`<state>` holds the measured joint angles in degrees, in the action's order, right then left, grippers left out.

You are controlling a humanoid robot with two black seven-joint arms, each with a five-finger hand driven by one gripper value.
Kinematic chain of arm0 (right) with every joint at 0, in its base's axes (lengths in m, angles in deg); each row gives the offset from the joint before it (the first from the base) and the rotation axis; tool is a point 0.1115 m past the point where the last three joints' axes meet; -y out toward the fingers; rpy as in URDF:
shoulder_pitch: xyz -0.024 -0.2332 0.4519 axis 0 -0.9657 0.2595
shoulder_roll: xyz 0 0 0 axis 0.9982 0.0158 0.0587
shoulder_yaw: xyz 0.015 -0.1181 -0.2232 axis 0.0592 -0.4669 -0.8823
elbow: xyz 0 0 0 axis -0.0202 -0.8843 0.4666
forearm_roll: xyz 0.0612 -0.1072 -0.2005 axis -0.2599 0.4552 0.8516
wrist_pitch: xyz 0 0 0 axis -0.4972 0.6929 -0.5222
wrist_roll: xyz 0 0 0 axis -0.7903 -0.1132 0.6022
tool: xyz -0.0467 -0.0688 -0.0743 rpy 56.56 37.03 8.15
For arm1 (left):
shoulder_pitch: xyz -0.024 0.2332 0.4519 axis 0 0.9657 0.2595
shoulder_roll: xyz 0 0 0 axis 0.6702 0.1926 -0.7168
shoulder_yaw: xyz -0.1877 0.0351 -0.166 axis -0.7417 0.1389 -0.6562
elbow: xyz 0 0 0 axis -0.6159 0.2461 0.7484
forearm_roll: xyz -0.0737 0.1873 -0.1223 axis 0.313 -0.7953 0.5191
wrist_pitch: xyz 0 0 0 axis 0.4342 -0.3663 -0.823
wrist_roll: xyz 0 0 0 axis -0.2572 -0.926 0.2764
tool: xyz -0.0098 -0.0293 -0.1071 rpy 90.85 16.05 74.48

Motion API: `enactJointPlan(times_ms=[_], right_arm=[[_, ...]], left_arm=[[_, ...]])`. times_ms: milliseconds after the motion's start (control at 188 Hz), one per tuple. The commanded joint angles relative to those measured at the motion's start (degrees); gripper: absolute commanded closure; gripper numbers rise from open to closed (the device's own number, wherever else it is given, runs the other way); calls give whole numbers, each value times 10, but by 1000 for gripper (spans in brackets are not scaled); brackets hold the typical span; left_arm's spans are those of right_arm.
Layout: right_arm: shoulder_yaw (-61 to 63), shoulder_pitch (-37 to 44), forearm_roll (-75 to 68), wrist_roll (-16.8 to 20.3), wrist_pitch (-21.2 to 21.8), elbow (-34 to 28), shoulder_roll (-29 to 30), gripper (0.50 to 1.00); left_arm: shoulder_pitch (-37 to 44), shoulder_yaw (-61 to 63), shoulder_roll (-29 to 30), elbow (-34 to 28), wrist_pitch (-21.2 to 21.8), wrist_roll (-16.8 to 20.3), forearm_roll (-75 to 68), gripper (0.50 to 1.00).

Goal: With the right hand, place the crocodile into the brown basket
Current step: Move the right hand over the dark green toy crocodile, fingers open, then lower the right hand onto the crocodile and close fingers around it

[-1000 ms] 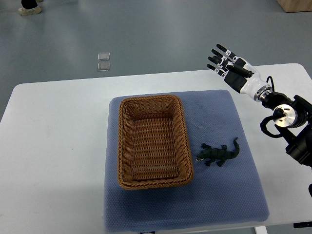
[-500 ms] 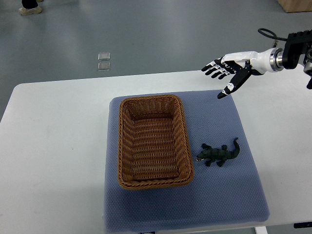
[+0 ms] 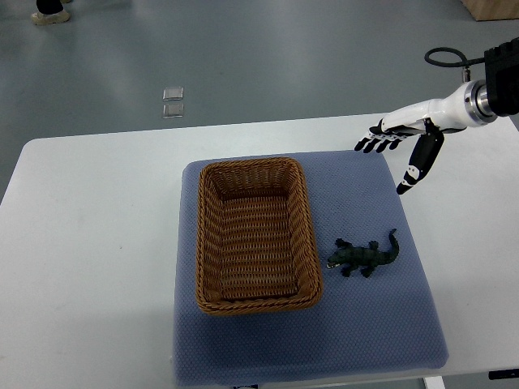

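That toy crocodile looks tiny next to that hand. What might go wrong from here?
The crocodile is small and lies flat on the blue mat, so the open right hand might fumble it or pinch the mat instead. It also lies close beside the brown basket; the hand coming down could knock the rim and shift the basket.

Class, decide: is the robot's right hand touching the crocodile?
Apart. The top view shows bare blue mat between the open right hand and the crocodile.
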<state>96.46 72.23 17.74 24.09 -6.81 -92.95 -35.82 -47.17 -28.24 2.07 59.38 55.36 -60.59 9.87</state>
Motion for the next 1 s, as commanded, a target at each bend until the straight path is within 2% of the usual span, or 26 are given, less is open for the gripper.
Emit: enactJointPlan(times_ms=[0,197,463,628,995], right_arm=[[4,-23,-1,-3,0,-20,-15,572],[6,-76,2,-6,0,-27,-15,572],[11,-108,1,-9,0,-30,-2,574],[63,-167,0,-11,0,-32,14,574],[77,-213,9,-31,-61,-30,41,583]], left_arm=[[-1,0,0,2,0,-1,0,500],[-1,0,0,-1,0,-1,0,500],[-1,0,0,-3,1,-1,0,500],[-1,-1,0,-4,1,-2,0,500],[-1,-1,0,-5,1,-2,0,500]])
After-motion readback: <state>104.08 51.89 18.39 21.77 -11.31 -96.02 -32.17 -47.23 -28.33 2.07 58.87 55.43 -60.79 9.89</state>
